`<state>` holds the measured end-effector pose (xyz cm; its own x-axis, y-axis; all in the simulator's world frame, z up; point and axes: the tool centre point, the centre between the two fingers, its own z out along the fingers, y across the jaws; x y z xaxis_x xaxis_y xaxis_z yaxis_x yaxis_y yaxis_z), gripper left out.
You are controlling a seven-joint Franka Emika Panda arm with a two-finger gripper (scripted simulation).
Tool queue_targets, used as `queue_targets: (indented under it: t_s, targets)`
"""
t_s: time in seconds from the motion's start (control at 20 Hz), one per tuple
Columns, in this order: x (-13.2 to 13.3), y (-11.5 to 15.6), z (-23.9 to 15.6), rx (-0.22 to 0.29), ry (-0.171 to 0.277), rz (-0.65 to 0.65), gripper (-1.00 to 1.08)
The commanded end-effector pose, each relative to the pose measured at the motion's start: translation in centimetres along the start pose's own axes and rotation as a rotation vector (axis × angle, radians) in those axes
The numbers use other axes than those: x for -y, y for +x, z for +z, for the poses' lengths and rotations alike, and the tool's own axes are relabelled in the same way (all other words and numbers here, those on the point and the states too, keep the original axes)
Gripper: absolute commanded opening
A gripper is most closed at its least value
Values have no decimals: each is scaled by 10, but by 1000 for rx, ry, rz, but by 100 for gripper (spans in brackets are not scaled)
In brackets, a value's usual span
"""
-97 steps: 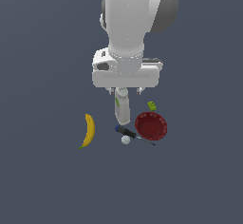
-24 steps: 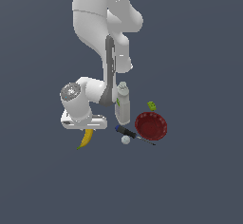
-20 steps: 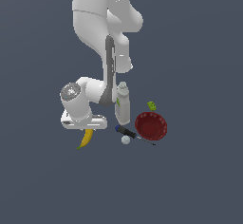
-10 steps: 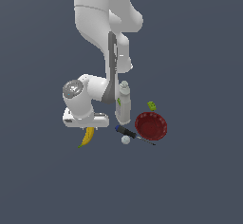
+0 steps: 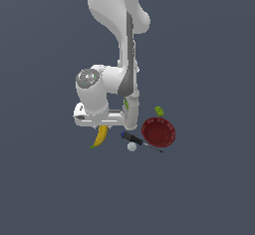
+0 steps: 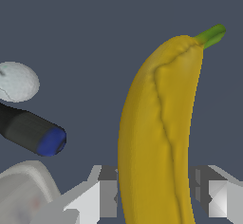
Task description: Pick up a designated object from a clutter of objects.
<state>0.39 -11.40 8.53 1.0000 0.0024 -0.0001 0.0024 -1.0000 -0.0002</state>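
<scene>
The yellow banana (image 5: pixel 101 136) hangs below my gripper (image 5: pixel 102 128) in the exterior view, its greenish stem tip pointing down toward that view's left. In the wrist view the banana (image 6: pixel 159 133) runs between my two fingers (image 6: pixel 107 197), which press against its sides. My gripper (image 6: pixel 156 199) is shut on it. The rest of the clutter lies just to the exterior view's right of the banana.
A white bottle (image 5: pixel 131 117) with a green label stands partly hidden behind my arm. A blue-and-black-handled screwdriver (image 5: pixel 132 137), a small white ball (image 5: pixel 131 147), a dark red bowl (image 5: pixel 158 132) and a tiny green block (image 5: pixel 159 111) lie beside it.
My gripper has moved toward the exterior view's right and slightly up, and the banana has moved with it, closer to the screwdriver and bottle.
</scene>
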Motion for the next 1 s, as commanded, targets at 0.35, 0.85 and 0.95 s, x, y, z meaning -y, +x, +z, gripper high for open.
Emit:
queue_targets:
  t_s: [0.35, 0.85, 0.95]
  targets:
    - [75, -12, -87, -2, -2, -1, -100]
    - [159, -24, -185, -1, -4, 0, -100]
    - [176, -26, -204, -1, -5, 0, -100]
